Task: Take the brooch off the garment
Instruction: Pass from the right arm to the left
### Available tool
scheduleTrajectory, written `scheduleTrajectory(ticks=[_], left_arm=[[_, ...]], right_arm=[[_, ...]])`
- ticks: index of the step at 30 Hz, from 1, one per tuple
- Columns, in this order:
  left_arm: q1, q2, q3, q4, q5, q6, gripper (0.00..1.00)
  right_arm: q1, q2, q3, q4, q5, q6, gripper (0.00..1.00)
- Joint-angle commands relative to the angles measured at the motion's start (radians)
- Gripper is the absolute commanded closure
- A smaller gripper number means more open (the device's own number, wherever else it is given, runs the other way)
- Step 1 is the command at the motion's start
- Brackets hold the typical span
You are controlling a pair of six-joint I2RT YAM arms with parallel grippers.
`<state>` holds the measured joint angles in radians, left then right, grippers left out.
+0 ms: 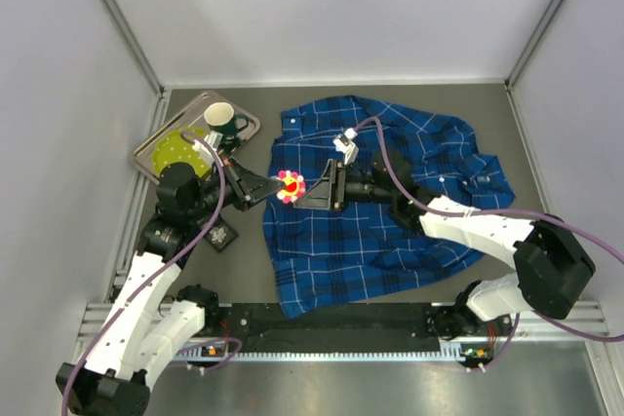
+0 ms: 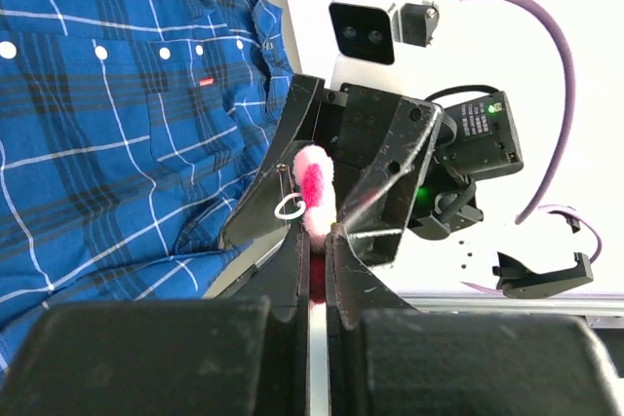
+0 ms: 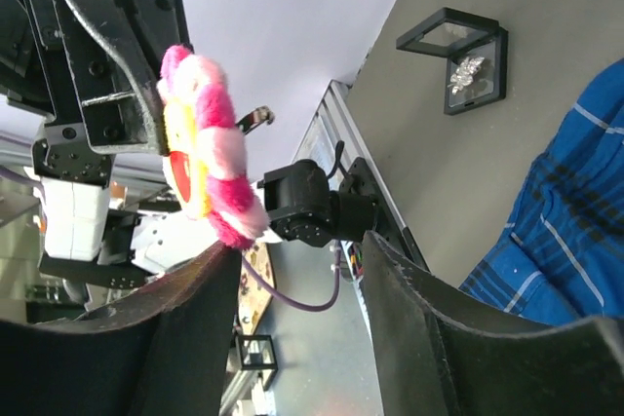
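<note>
Brooch (image 1: pixel 291 185): a fluffy flower in pink, yellow and red, found in the centre of the top view, over the left edge of the garment (image 1: pixel 331 250). It is held by one of two grippers that face each other.

Left gripper (image 1: pixel 271 185): closed on the brooch. In the left wrist view its two fingers (image 2: pixel 288 270) run up from the bottom of the frame with only a thin gap between them. The brooch is seen edge-on, clamped at their tips. A small metal ring shows on the brooch's left side.

Right gripper (image 3: pixel 297 250): spread wide and gripping nothing. In the right wrist view its dark fingers (image 3: pixel 195 309) stand at the bottom of the frame. The brooch sits in the upper left, above the left-hand finger. Its lower petals are just at that finger's tip, though contact cannot be confirmed from this angle.

Garment: a blue and navy plaid shirt, spread flat on the table (image 1: pixel 244 270), collar toward the top of the frame. The brooch appears raised off the cloth. Whether its pin catches any fabric cannot be seen.

Other items: a metal tray (image 1: pixel 156 138) in the upper left of the top view carries a green plate (image 1: pixel 175 148) and a dark mug (image 1: pixel 222 119). A small black display frame (image 1: pixel 222 236) lies on the table below the left gripper, apart from the shirt.
</note>
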<state>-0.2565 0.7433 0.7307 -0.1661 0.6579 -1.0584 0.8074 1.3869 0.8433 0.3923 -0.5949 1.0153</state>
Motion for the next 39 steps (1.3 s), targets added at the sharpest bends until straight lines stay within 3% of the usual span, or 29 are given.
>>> scheduleTrajectory(ticks=[1, 4, 12, 15, 17, 20, 25, 30, 39], left_arm=[[0.003, -0.028, -0.028, 0.106, 0.025, -0.067, 1.0], [0.003, -0.03, -0.034, 0.108, 0.023, -0.074, 1.0], [0.003, -0.032, -0.037, 0.099, 0.016, -0.072, 1.0], [0.003, -0.033, -0.037, 0.091, 0.016, -0.068, 1.0], [0.003, -0.033, -0.039, 0.091, 0.013, -0.066, 1.0], [0.003, -0.033, -0.034, 0.091, 0.014, -0.063, 1.0], [0.003, -0.033, -0.03, 0.091, 0.014, -0.06, 1.0], [0.003, -0.035, -0.034, 0.099, 0.023, -0.069, 1.0], [0.003, -0.038, -0.039, 0.094, 0.023, -0.061, 1.0]], right_arm=[[-0.039, -0.034, -0.036, 0.189, 0.004, 0.086, 0.5], [-0.04, -0.028, -0.032, 0.23, -0.008, 0.095, 0.53], [-0.057, -0.029, -0.03, 0.267, -0.014, 0.121, 0.52], [-0.074, -0.011, -0.046, 0.353, -0.025, 0.184, 0.53], [-0.076, -0.005, -0.027, 0.355, -0.032, 0.187, 0.64], [-0.077, -0.011, -0.029, 0.349, -0.034, 0.183, 0.71], [-0.074, -0.006, -0.03, 0.321, -0.049, 0.164, 0.63], [-0.074, 0.012, -0.015, 0.321, -0.048, 0.157, 0.64], [-0.074, 0.038, 0.007, 0.349, -0.063, 0.169, 0.78]])
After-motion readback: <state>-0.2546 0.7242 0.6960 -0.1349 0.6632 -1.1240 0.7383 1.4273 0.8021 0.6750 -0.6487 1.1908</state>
